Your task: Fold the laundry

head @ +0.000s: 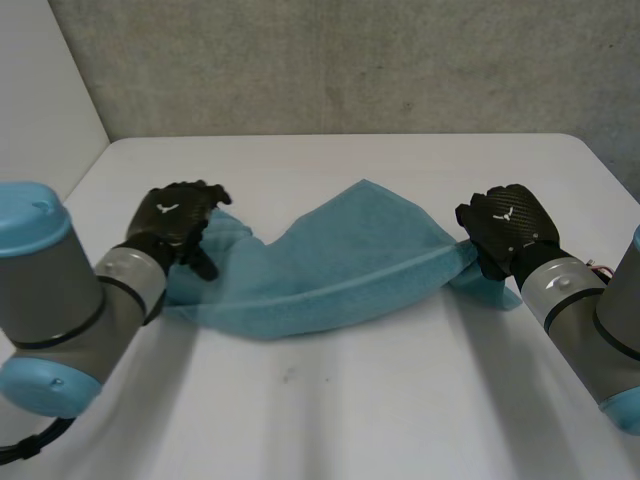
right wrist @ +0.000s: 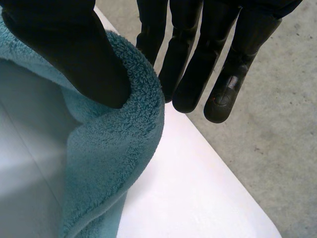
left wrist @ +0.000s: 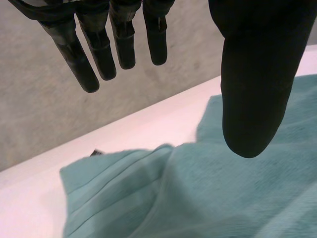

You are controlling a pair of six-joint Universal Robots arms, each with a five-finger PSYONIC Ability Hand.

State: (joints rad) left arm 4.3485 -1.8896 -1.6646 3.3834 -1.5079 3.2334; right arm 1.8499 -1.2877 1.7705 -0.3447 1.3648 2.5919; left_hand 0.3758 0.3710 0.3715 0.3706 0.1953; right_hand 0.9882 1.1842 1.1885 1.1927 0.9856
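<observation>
Right, teal towel (head: 330, 265) lies rumpled across the middle of the white table (head: 330, 410), strung left to right between my hands. My left hand (head: 178, 222) hovers over the towel's left end, fingers (left wrist: 81, 64) straight, thumb apart, holding nothing. The cloth lies under the palm. My right hand (head: 508, 232) is at the right end. Its thumb presses into the towel's thick edge, which curls round it, with straight fingers (right wrist: 190, 69) just behind, so a light pinch, I judge.

Risks: only one end is held, so a pull or lift now would drag the towel rightward and bunch it up. The right pinch looks shallow, right on the hem, so a tug could slip it free. That left end looks doubled over, so my left hand closing there may catch two layers and the fold would come out crooked.
</observation>
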